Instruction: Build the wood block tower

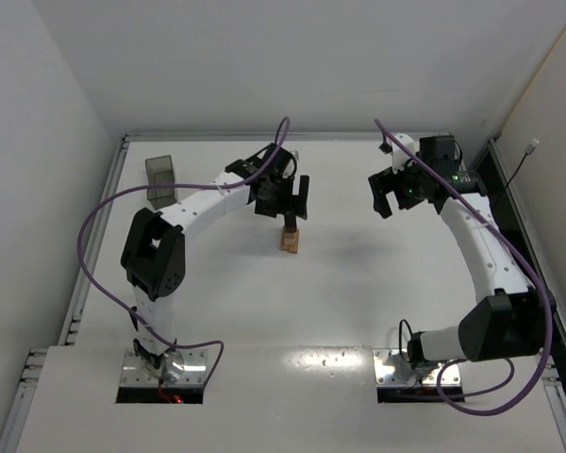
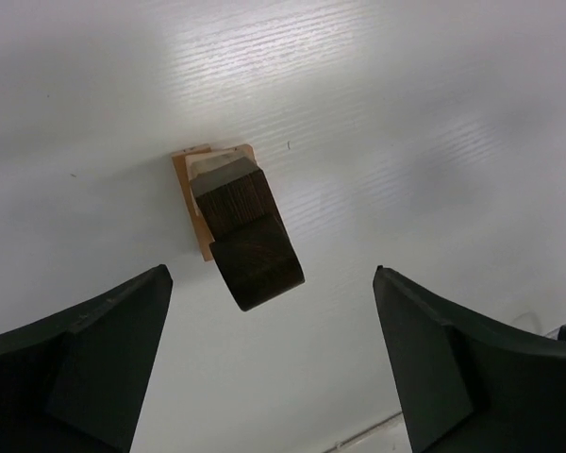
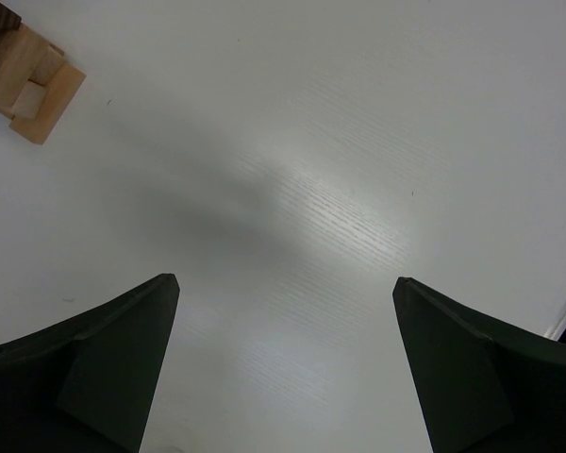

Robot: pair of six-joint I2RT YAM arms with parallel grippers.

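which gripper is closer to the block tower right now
Left. The left gripper hovers open just above the wood block tower, which fills the middle of its wrist view. The right gripper is open and off to the tower's right, well apart from it.

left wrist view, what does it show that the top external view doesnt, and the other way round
Only the left wrist view: the wood block tower from close above, with a dark brown square-edged piece on top, a pale block under it and a tan base at the bottom. Only the top external view: both arms whole, the right gripper off to the tower's right, and the grey bin at the far left. Both: the tower on the white table, with the left gripper open above it, fingers clear of it.
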